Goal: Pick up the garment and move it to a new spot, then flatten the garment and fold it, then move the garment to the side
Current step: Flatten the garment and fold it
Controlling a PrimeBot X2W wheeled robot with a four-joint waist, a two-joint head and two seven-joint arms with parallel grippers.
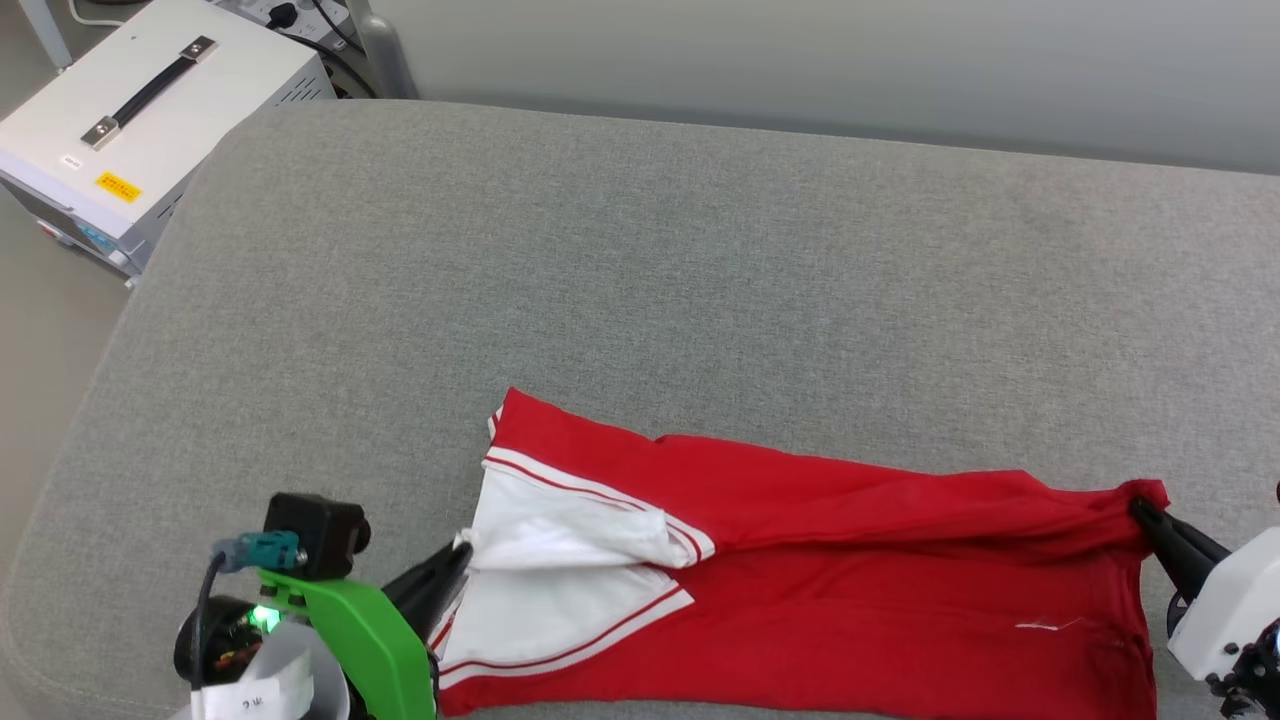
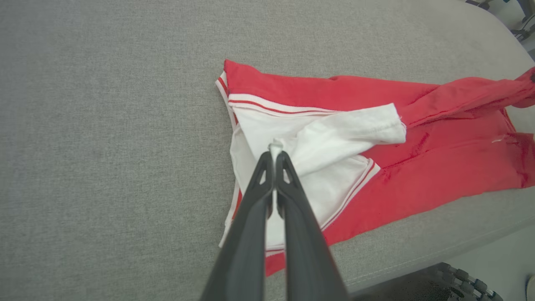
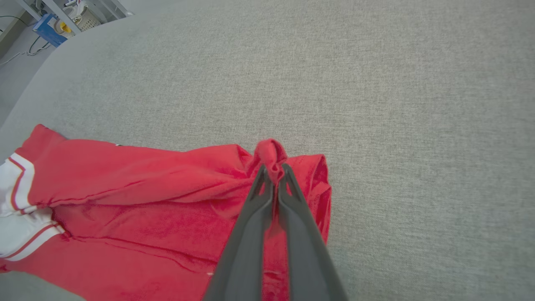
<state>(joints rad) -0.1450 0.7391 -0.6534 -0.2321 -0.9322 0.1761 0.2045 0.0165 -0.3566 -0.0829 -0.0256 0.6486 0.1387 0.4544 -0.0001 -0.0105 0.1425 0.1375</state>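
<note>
The garment (image 1: 850, 580) is a red shirt with white sleeves and striped trim, lying in a long folded band near the front edge of the grey cushioned surface (image 1: 640, 280). My left gripper (image 1: 458, 553) is shut on a pinch of the white sleeve at the band's left end; in the left wrist view the gripper (image 2: 276, 154) holds a small tuft of white cloth (image 2: 334, 138). At the right end my right gripper (image 1: 1142, 510) is shut on a bunched red corner, which the right wrist view shows pinched between the gripper (image 3: 272, 167) tips, the garment (image 3: 146, 196) stretching away to the left.
A white equipment box (image 1: 150, 110) with a black handle stands off the surface's far left corner, cables behind it. The grey surface stretches wide behind the garment. Its front edge lies just below the shirt (image 2: 418, 251).
</note>
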